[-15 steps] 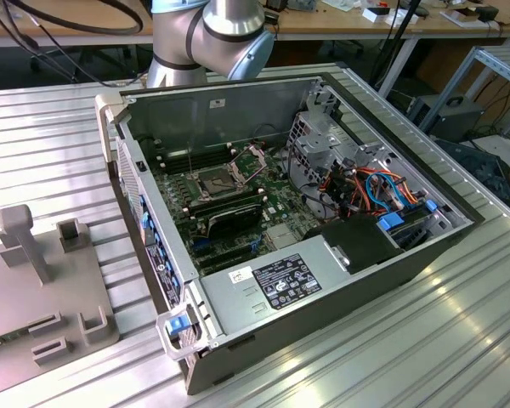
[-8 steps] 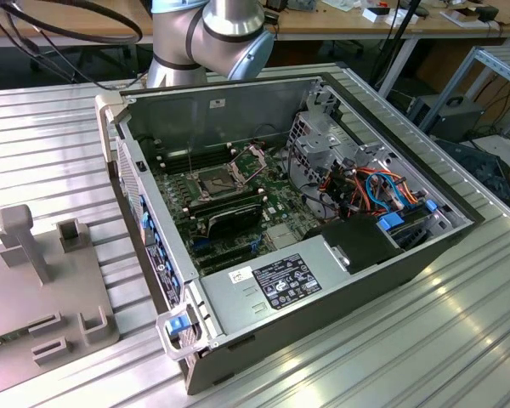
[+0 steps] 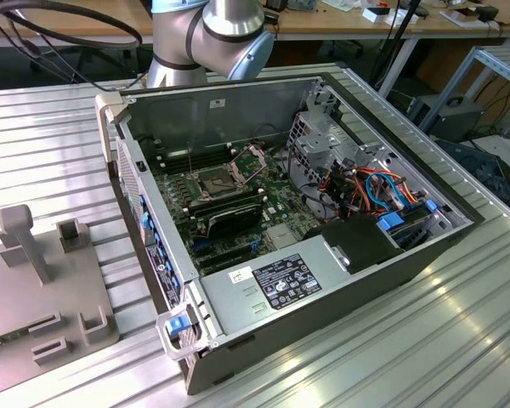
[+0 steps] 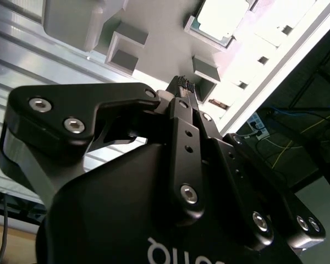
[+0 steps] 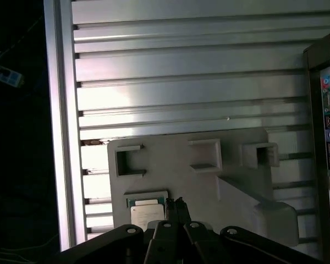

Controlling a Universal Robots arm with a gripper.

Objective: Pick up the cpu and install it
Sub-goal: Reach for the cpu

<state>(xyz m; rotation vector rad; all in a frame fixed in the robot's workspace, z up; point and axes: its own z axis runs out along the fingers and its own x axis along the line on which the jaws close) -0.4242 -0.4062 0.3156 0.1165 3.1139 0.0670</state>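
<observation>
The cpu (image 4: pixel 217 19) has a pale silver top with a green rim. The gripper (image 4: pixel 181 83) is glossy black with silver screws. The holder (image 3: pixel 68 280) is matte grey and the table (image 3: pixel 425 340) ribbed silver. Inside the grey case (image 3: pixel 238 106), the board (image 3: pixel 276 208) is green and the cables (image 3: pixel 374 183) orange and blue.

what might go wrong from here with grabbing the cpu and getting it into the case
1. The gripper is shut and sits beside the cpu, not over it; lowering like this would likely hit the chip's edge or the grey fixture.
2. Raised blocks on the fixture stand close by and could catch a finger.
3. The socket lies low inside the case; a tilted cpu could seat badly.
</observation>
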